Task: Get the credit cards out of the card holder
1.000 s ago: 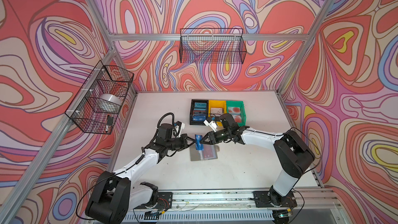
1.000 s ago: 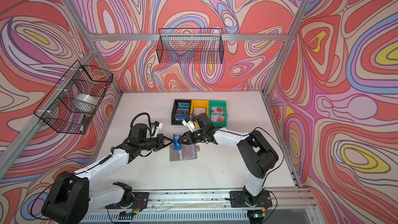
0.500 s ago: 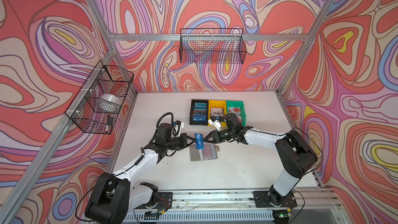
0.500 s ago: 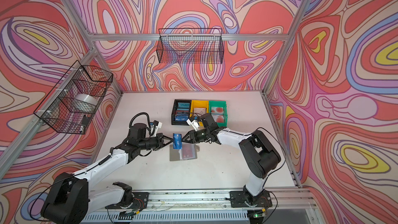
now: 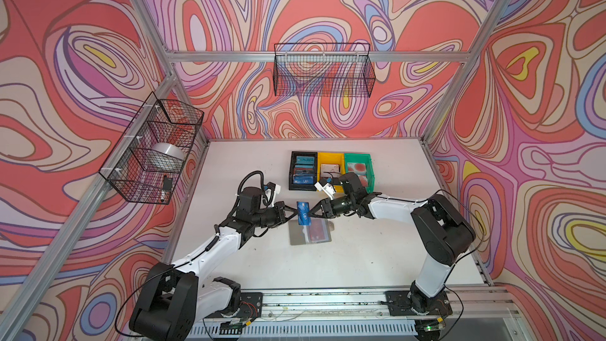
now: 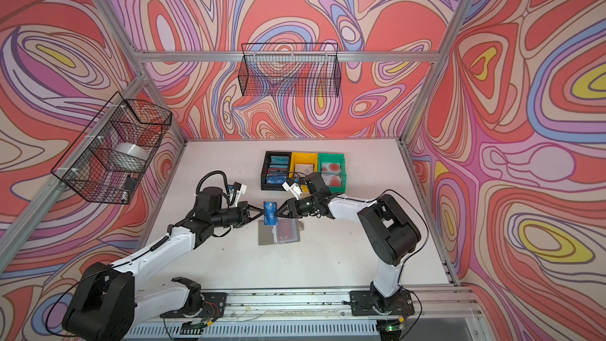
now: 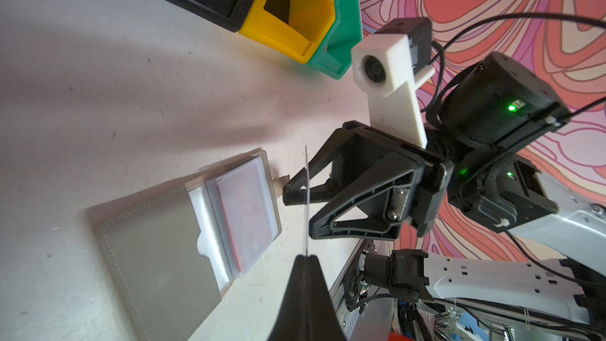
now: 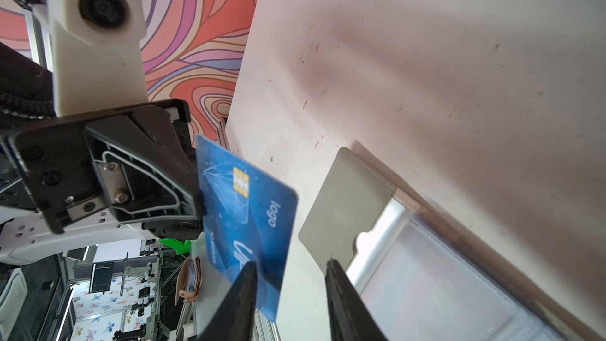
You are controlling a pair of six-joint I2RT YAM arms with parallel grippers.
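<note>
Right tool (image 5: 312,215) of mine edged closer, jaws apart astride an edge of the blue card (image 5: 303,214), my left tool (image 5: 294,213) clamped on that card, near the open card holder (image 5: 310,233)

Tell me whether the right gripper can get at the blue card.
Likely yes: the right gripper is open beside the blue card, nothing between; the left gripper pinches only its far edge.

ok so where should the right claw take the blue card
The free edge opposite the left claw, coming from the right. The blue card hangs in the air, pinched at one edge only, so the right claw can straddle its flat faces.
</note>
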